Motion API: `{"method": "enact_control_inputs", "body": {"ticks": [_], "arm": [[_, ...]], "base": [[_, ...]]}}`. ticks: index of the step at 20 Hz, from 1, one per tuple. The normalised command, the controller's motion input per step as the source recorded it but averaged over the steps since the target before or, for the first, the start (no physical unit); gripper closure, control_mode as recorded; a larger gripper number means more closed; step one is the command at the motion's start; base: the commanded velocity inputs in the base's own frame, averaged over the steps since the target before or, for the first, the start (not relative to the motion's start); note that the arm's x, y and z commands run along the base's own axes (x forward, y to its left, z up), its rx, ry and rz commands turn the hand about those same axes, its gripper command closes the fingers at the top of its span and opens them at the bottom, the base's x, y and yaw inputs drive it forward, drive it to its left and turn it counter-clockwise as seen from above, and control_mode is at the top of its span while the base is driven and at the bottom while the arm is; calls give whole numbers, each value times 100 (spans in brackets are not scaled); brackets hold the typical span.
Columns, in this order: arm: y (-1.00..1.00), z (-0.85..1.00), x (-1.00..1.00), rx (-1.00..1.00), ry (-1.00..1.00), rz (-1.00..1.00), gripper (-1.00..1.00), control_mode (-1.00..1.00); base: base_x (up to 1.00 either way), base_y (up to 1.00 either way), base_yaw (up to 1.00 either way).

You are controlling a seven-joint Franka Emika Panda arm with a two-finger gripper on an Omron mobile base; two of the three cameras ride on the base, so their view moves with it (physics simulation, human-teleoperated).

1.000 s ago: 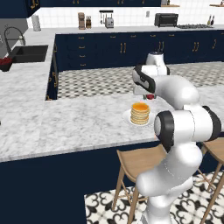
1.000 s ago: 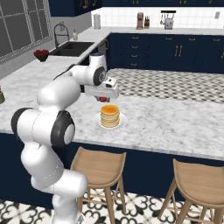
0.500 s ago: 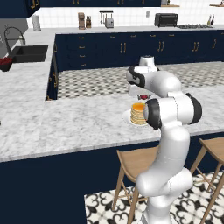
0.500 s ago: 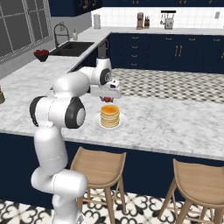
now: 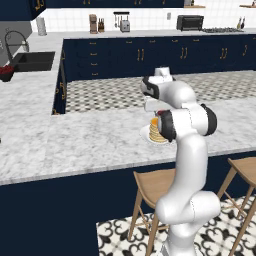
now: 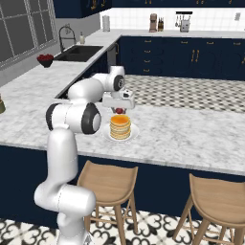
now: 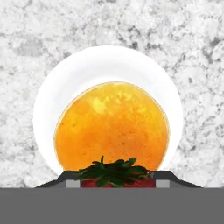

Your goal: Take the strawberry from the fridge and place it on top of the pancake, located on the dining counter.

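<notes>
Over the long white-grey marble dining counter point(image 6: 191, 124), the white arm's two-finger end effector point(image 6: 118, 109) is hovering just above the small stack of round golden-tan pancakes point(image 6: 120, 127) on its white plate point(image 6: 134, 132). It is gripping the tiny red strawberry point(image 7: 116, 180) between its dark fingertips point(image 7: 65, 177), green leaves poking up, and from the hand camera the berry is sitting over the near edge of the golden top pancake, not yet touching it as far as I can tell. So we are watching the placing step: the fetch looks done, and the delivery is what is left. Next, I reckon, the hand is needing to shift a touch toward the stack's middle, ease down, and part its fingers gently so the berry is not rolling off onto the plate.
</notes>
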Motion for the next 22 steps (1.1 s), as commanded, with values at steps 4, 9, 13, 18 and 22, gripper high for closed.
{"method": "enact_control_inputs", "body": {"ticks": [4,9,13,18,22], "arm": [[0,0,-7,0,2,0,100,-100],[0,-28,-1,0,0,0,100,-100],[0,-52,0,0,0,0,100,-100],[0,-29,0,0,0,0,100,-100],[0,-13,0,0,-1,0,100,-100]], "base": [[0,0,0],[0,0,0],[0,0,0],[0,0,0],[0,0,0]]}}
